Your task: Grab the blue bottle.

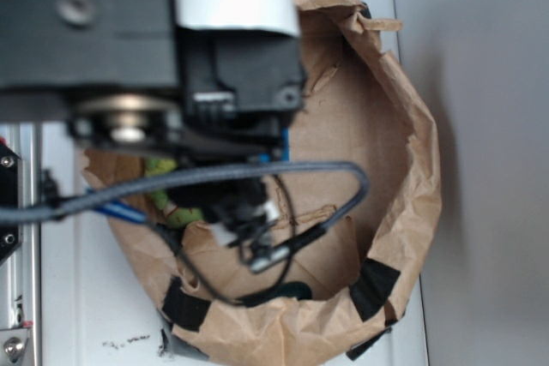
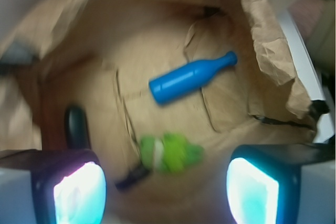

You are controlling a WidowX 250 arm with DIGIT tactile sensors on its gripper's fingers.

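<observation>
My hand (image 2: 167, 192) hangs released, fingers wide, above the paper bag (image 2: 262, 35), so the blue bottle (image 2: 190, 77) lying flat beside the green plush toy (image 2: 170, 153) stays reachable.

Gripper (image 2: 165, 182) jaws apart, empty.
</observation>
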